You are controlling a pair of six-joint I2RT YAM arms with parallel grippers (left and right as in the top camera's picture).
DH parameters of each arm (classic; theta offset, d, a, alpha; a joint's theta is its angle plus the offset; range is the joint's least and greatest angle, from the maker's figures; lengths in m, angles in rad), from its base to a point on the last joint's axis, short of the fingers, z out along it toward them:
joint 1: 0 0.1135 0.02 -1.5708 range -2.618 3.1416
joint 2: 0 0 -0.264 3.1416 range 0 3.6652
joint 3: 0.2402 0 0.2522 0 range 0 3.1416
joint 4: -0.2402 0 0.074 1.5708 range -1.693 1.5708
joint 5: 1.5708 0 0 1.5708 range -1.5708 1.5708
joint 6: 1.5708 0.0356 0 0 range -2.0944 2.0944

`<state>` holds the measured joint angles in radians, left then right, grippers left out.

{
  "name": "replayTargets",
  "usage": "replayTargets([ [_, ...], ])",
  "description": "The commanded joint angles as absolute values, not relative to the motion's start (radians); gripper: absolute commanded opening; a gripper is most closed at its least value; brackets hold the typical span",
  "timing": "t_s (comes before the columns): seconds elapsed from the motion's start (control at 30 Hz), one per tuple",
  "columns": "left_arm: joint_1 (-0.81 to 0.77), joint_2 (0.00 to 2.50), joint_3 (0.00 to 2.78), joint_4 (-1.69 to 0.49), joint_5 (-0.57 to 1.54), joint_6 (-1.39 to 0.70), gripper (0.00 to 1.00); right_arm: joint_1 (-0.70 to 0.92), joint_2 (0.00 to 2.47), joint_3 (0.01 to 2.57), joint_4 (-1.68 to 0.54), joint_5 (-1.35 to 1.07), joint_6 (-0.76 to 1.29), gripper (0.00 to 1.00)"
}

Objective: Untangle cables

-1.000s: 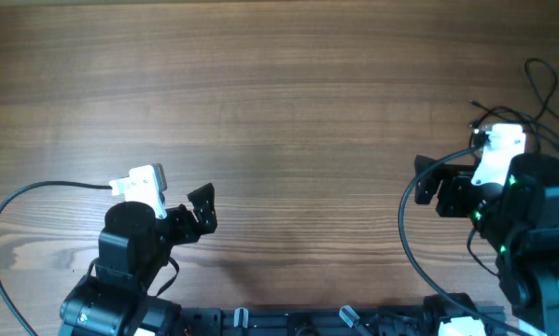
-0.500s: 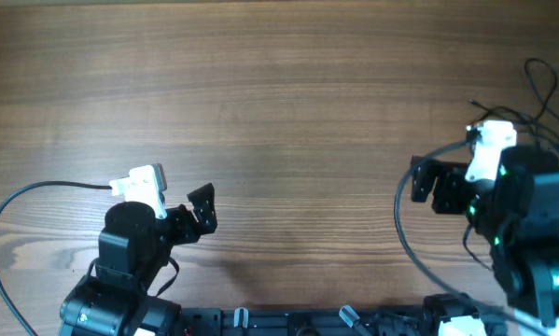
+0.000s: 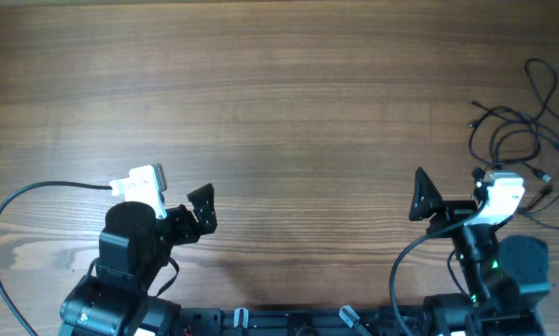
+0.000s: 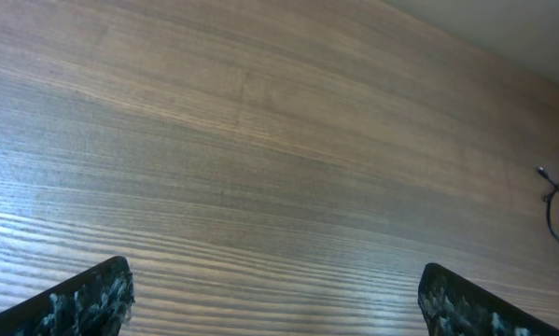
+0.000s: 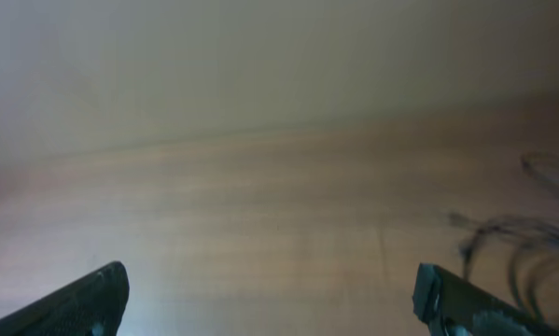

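Right gripper (image 3: 425,198), released and empty left of cables (image 3: 514,129), may pinch several strands, tightening tangle; left gripper (image 3: 202,207) also released.

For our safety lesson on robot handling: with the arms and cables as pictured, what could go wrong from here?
1. The cables lie tangled by the right edge of the table, close beside the right arm; swinging it could snag strands.
2. The right pincer is open but points just left of them, and its wrist view is blurred, so a grasp could pinch several overlapping strands and tighten the tangle.
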<state>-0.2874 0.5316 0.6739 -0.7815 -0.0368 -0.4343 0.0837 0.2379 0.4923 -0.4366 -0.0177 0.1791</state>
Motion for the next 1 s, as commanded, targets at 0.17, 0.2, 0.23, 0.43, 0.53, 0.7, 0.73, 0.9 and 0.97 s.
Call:
replayTargets([
  [0.17,-0.290,0.531,0.669,-0.778,-0.050,-0.426,1.00,0.086,0.040,0.224,-0.060,-0.046,0.186,1.00],
  [0.2,-0.290,0.531,0.669,-0.778,-0.050,-0.426,1.00,0.086,0.027,0.198,-0.031,-0.046,0.186,1.00],
  [0.23,-0.290,0.531,0.669,-0.778,-0.050,-0.426,1.00,0.086,0.011,0.167,0.003,-0.046,0.186,1.00],
  [0.43,-0.290,0.531,0.669,-0.778,-0.050,-0.426,1.00,0.086,0.003,0.040,0.128,-0.046,0.183,1.00],
  [0.53,-0.290,0.531,0.669,-0.778,-0.050,-0.426,1.00,0.086,0.003,0.005,0.105,-0.056,0.157,1.00],
  [0.7,-0.290,0.531,0.669,-0.778,-0.050,-0.426,1.00,0.086,0.003,0.005,0.006,-0.132,-0.004,1.00],
  [0.73,-0.290,0.531,0.669,-0.778,-0.050,-0.426,1.00,0.086,0.003,0.005,0.006,-0.132,-0.033,1.00],
  [0.9,-0.290,0.531,0.669,-0.778,-0.050,-0.426,1.00,0.086,0.003,0.005,0.006,-0.129,-0.052,1.00],
  [0.97,-0.290,0.531,0.669,-0.778,-0.050,-0.426,1.00,0.086,0.003,0.005,0.006,-0.129,-0.052,1.00],
])
